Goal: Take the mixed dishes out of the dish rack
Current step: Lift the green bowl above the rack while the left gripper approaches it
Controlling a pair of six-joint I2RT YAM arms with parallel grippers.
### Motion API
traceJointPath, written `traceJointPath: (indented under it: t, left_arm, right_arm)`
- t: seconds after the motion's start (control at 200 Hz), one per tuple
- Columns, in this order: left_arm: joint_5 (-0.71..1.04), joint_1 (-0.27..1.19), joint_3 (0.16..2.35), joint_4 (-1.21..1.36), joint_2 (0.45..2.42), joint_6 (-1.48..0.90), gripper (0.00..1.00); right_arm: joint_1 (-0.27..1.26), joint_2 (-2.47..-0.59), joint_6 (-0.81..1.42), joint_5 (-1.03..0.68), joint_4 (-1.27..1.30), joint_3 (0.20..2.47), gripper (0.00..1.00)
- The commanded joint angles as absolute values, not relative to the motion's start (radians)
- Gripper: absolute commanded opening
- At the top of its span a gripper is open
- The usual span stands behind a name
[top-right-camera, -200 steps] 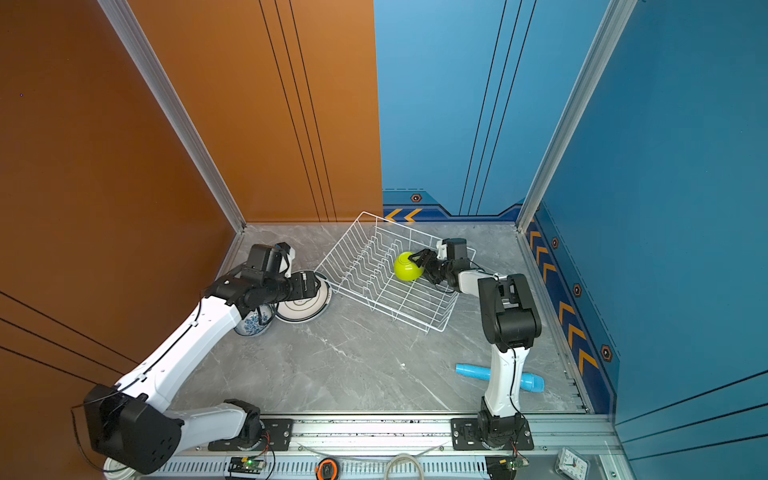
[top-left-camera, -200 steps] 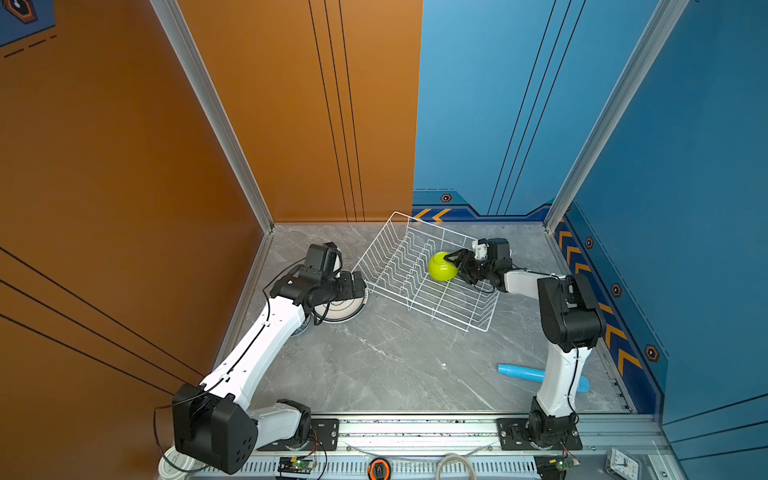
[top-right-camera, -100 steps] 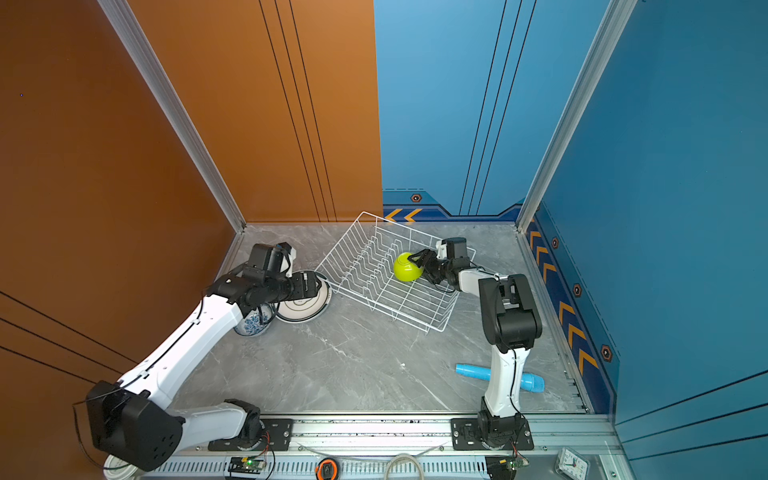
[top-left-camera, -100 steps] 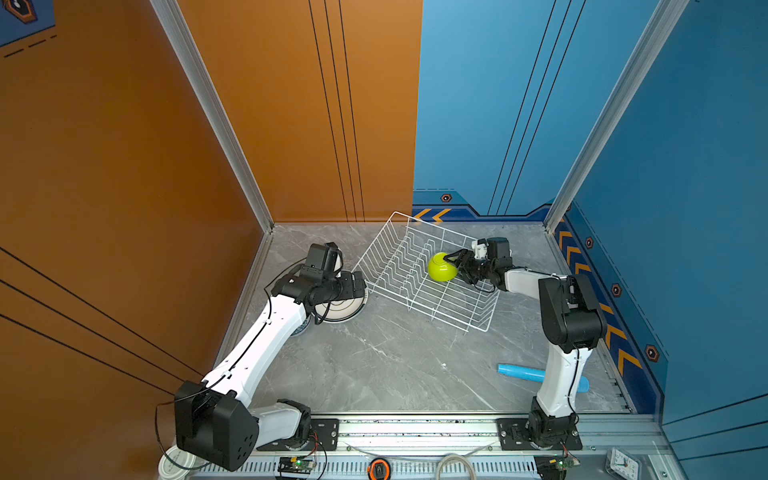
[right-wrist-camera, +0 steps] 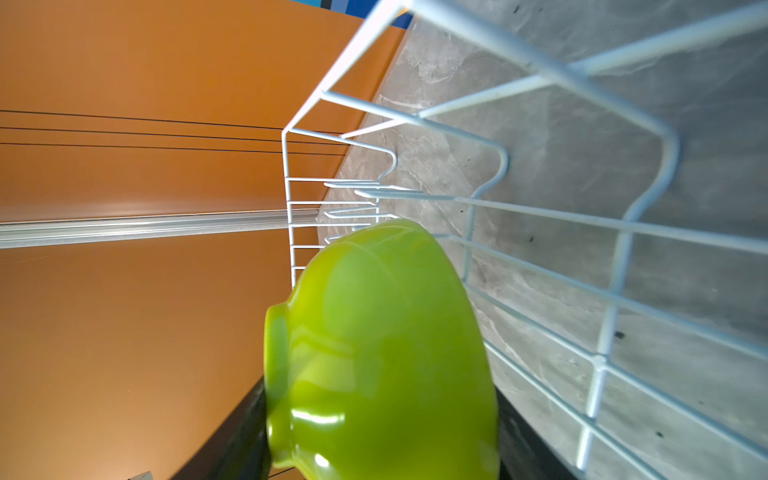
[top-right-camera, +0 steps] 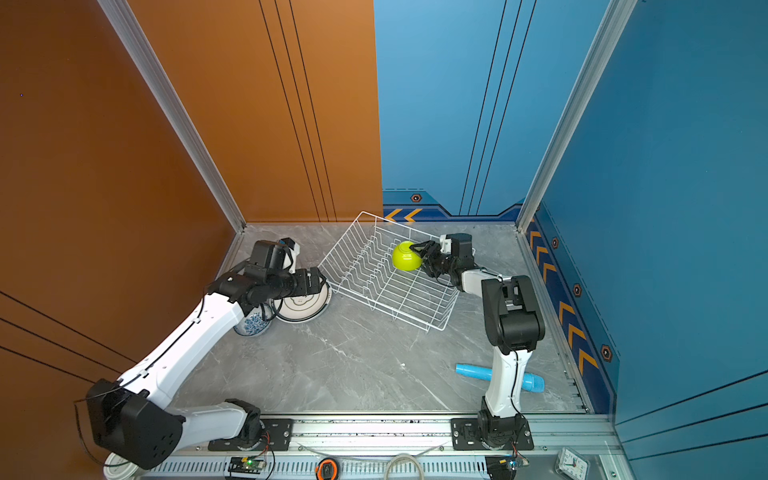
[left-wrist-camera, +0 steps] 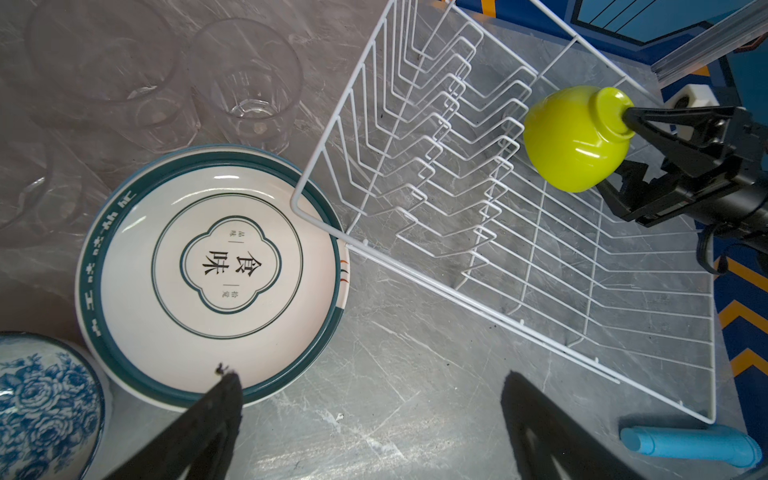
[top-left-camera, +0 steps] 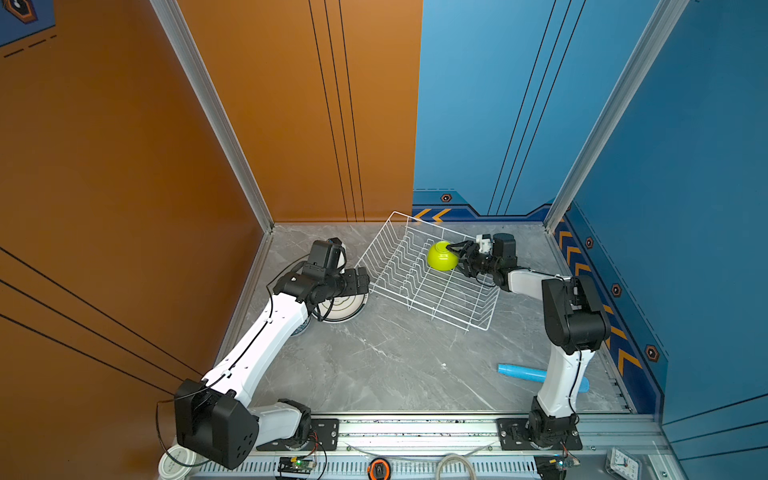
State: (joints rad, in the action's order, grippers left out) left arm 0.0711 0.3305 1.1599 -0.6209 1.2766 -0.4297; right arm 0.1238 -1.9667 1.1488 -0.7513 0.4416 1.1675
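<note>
Right pincer [top-left-camera: 454, 258]: clamped on green bowl [top-left-camera: 440, 257], one finger on its foot ring.
Green bowl: tilted at far side of rack [left-wrist-camera: 415, 277]; lifted or resting, unclear.
Left pincer [left-wrist-camera: 374, 415]: spread, empty, over counter [top-left-camera: 395, 365] beside plate [left-wrist-camera: 208, 270].
Risk: the glossy curved bowl could slip and drop; its rim could snag a wire and drag the rack, whose corner overhung the plate.
Left wrist only: cups [left-wrist-camera: 249, 83], hidden behind the arm in both top views.
</note>
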Motion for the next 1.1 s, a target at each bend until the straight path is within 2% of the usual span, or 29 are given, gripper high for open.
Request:
traceJointPath:
  t: [0.0, 0.47, 0.581, 0.696, 0.721, 0.851, 1.096]
  left_arm:
    - [0.097, 0.342, 1.189, -0.566, 1.284, -0.472, 0.98]
    - [0.364, 0.333, 1.293, -0.158, 1.462, -0.746, 1.00]
    - [0.465, 0.334, 1.301, -0.013, 1.511, -0.853, 0.89]
    - [0.517, 0.339, 1.294, 0.101, 1.550, -0.952, 0.87]
    - [0.525, 0.340, 1.293, 0.119, 1.557, -0.968, 0.82]
    - [0.547, 0.352, 1.299, 0.184, 1.578, -1.016, 0.77]
    - [0.553, 0.375, 1.297, 0.318, 1.592, -1.102, 0.68]
  right_arm:
    - [0.130, -1.886, 1.203, -0.798, 0.557, 1.190, 0.52]
    - [0.189, -1.671, 1.204, -0.802, 0.497, 1.174, 0.52]
    - [0.206, -1.641, 1.205, -0.802, 0.489, 1.174, 0.52]
    - [0.221, -1.617, 1.210, -0.804, 0.486, 1.176, 0.52]
    - [0.224, -1.614, 1.211, -0.804, 0.487, 1.178, 0.53]
    - [0.246, -1.610, 1.236, -0.805, 0.518, 1.180, 0.53]
    - [0.276, -1.655, 1.378, -0.814, 0.712, 1.178, 0.53]
